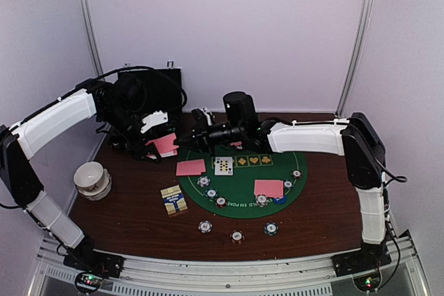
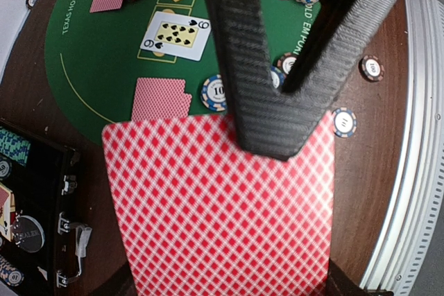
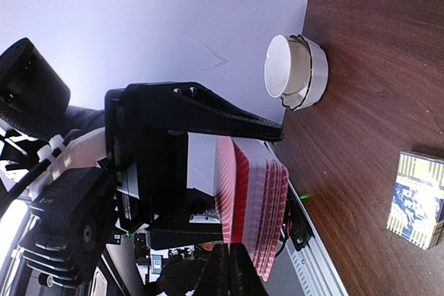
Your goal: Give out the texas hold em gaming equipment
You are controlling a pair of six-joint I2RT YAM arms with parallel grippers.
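Brown table (image 1: 139, 230) carries a green mat (image 1: 239, 184) near its middle. Above the mat's far-left edge the left gripper (image 2: 274, 140) is clamped on the deck (image 2: 222, 220): pink-red diamond backs, no white borders, edges slightly stepped. The right gripper (image 3: 229, 268) is pressed together at the deck's edge; whether anything sits between its tips I cannot tell. Best to peel a single one straight along the stack, left clamp firm, so nothing fans or drops. Face-down cards (image 2: 161, 98) and striped chips (image 2: 214, 93) lie on the mat.
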